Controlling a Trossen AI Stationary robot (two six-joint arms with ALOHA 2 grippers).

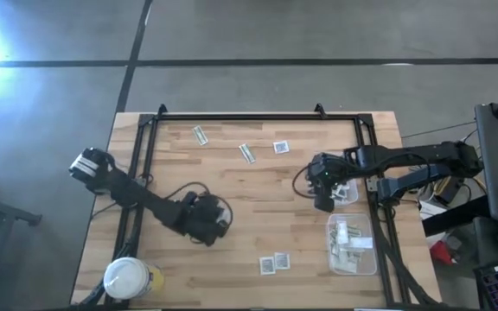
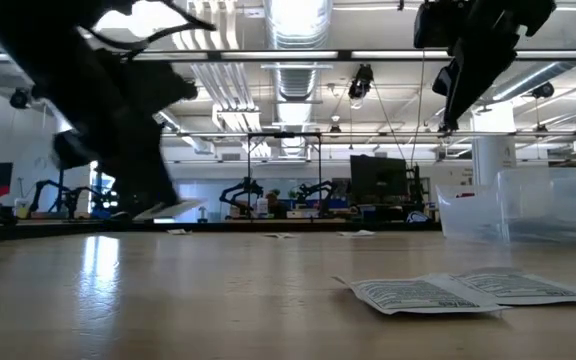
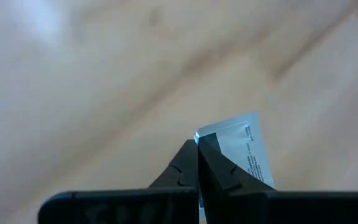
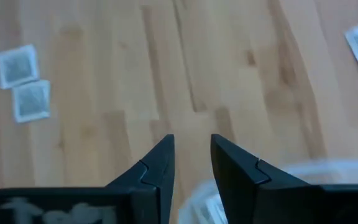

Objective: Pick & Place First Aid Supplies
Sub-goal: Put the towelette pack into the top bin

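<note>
Low on the wood table (image 1: 258, 220), left gripper (image 3: 197, 144) pinched tight on a white packet (image 3: 241, 140); right gripper (image 4: 191, 149) partly open, empty, above the tub (image 1: 353, 246).

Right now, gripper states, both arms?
Left gripper: shut on a white packet, low at the table.
Right gripper: open, nothing between the fingers, above the table by the clear tub.

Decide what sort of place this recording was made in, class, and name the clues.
Probably a robotics lab or workshop: exposed ceiling ducts and strip lights, more robot arms on benches behind the wooden table, and a bare concrete floor.
</note>
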